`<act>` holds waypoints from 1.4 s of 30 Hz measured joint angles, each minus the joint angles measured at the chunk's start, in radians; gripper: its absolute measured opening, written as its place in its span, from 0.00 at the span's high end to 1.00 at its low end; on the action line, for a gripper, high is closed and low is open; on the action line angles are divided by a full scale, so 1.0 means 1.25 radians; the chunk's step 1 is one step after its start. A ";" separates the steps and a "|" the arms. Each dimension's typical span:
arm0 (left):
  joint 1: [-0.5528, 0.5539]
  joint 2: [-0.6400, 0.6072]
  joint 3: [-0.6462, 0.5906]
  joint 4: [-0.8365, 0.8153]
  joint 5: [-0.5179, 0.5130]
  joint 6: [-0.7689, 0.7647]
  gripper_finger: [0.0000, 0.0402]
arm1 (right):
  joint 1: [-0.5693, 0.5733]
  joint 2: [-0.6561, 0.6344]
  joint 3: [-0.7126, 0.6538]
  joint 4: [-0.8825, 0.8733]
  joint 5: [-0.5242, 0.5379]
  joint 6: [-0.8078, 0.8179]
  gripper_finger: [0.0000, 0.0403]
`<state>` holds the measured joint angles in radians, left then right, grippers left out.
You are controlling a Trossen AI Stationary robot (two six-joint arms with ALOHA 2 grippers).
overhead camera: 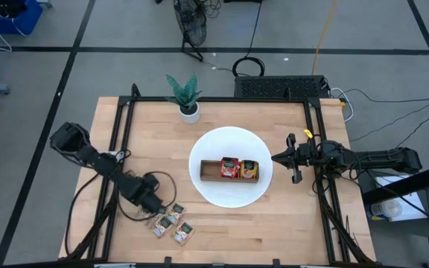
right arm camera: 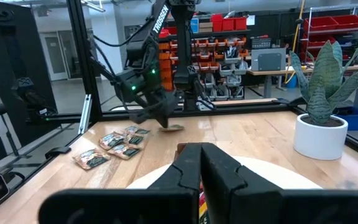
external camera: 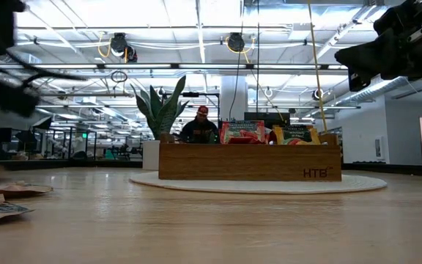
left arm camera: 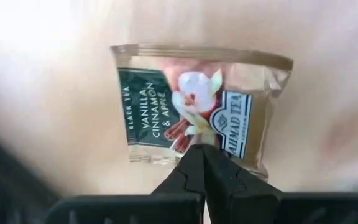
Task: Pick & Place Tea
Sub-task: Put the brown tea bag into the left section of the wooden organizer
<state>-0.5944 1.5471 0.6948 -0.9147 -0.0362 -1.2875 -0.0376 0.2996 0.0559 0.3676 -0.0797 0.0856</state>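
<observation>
In the left wrist view, a pale beige tea sachet (left arm camera: 194, 106) with a dark green panel sits at the tips of my left gripper (left arm camera: 202, 154), which is shut on it. That gripper (overhead camera: 155, 202) is at the table's near left, pointing steeply down. Several more beige sachets (overhead camera: 173, 223) lie flat on the wood just beside it. The brown wooden tray (overhead camera: 211, 171) stands on a white round plate (overhead camera: 232, 141) and holds red sachets (overhead camera: 230, 168) and orange-yellow sachets (overhead camera: 249, 170) on edge. My right gripper (overhead camera: 281, 158) waits shut at the plate's right rim. My left gripper pinches the beige sachet between its two shut fingers at the middle of one edge (left arm camera: 199, 142). The fingers come from above, pointing steeply down. In the right wrist view the sachet (right arm camera: 174, 127) sticks out sideways from the fingertips, close over the table; I cannot tell whether it touches the wood.
A potted plant in a white pot (overhead camera: 188, 110) stands at the far edge. Black frame rails (overhead camera: 121, 134) run along the table's left and right sides. Bare wood lies between the loose sachets and the plate (external camera: 269, 185).
</observation>
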 joint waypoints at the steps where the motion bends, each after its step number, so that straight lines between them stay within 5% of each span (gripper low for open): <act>1: 0.007 -0.007 0.008 0.006 -0.047 0.020 1.00 | 0.000 0.000 0.000 0.000 0.000 0.000 0.99; 6: 0.033 -0.039 0.056 0.027 -0.165 0.142 1.00 | 0.000 0.000 0.000 0.000 0.000 0.000 0.99; 12: 0.057 -0.044 0.081 0.031 -0.173 0.195 0.92 | 0.000 0.000 0.000 -0.002 0.000 0.000 0.99; 17: 0.087 -0.044 0.081 0.073 -0.181 0.108 0.75 | 0.000 0.000 0.000 -0.002 0.000 0.000 0.99; 27: 0.093 -0.024 0.082 0.152 -0.129 0.151 0.43 | 0.000 0.000 0.000 -0.001 0.000 0.000 0.99; 42: 0.089 0.065 0.076 0.144 -0.116 0.123 0.53 | 0.000 0.000 0.000 -0.001 0.000 0.000 0.99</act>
<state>-0.4828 1.6286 0.7901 -0.7345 -0.1818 -1.1334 -0.0376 0.3000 0.0559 0.3665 -0.0796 0.0856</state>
